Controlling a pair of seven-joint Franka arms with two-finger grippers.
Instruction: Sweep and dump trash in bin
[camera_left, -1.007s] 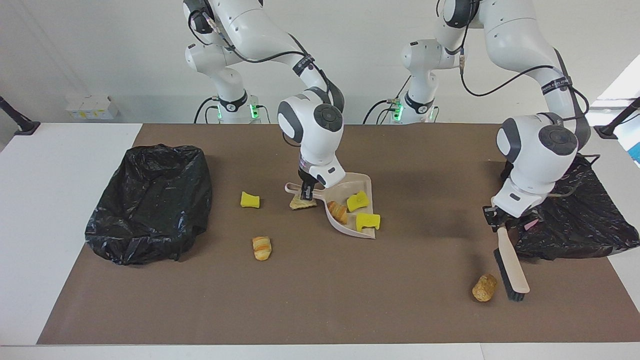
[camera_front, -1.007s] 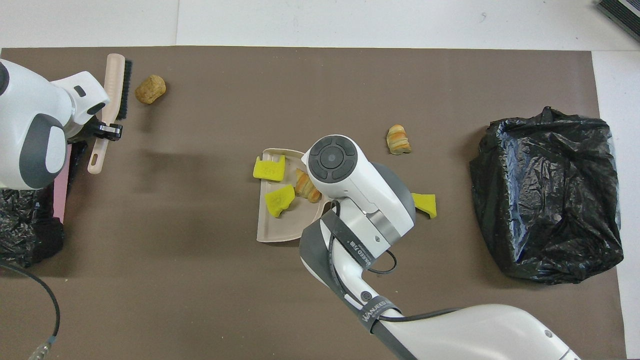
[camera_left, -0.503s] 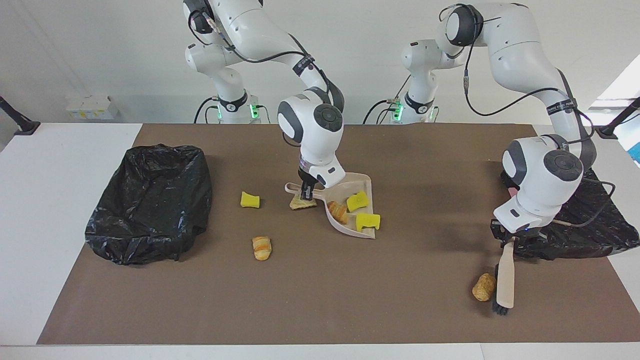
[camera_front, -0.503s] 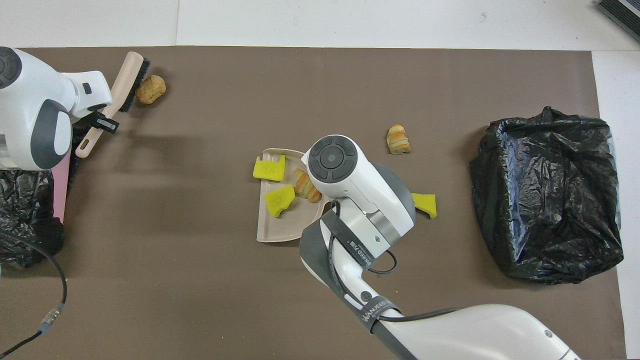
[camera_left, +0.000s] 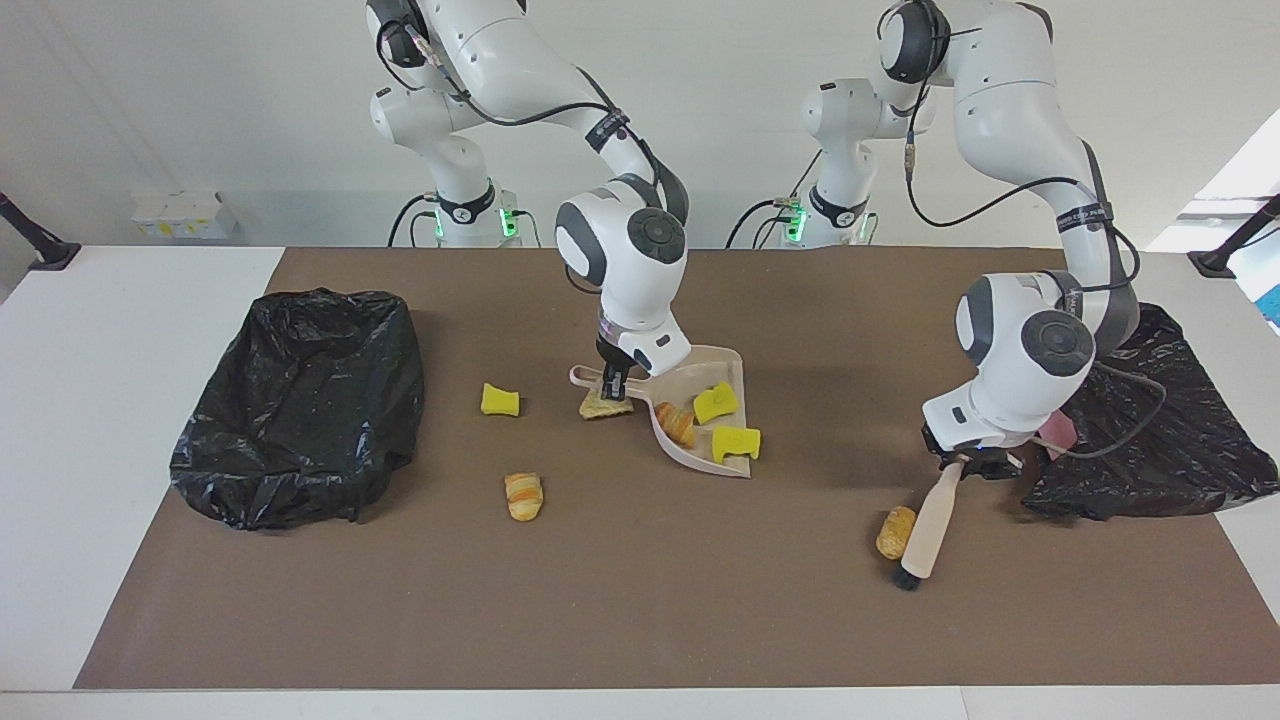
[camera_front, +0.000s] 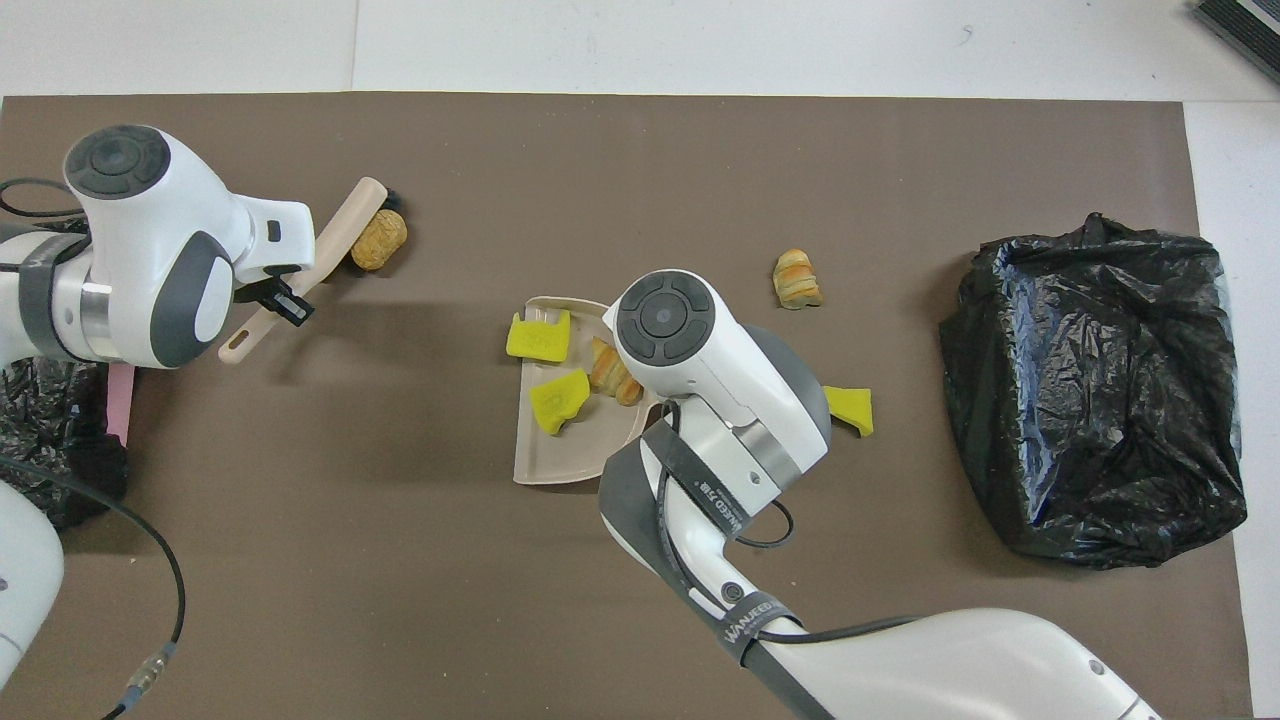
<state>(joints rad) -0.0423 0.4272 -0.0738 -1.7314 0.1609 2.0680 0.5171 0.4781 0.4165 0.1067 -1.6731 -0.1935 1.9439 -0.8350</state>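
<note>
Bare brown mat (camera_left: 640, 620) runs along the whole edge farthest from the robots, open for passage. Mid-table is blocked by the dustpan (camera_left: 700, 420) and the right arm above it. The bin (camera_left: 300, 400) fills the right arm's end; the brush (camera_left: 930, 520) and a black bag (camera_left: 1150, 440) crowd the left arm's end.

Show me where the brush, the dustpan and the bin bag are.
brush (camera_left: 933, 517), facing view, on its handle.
dustpan (camera_front: 562, 458), overhead view, on its bare floor.
bin bag (camera_left: 300, 400), facing view, on its outer wall.
</note>
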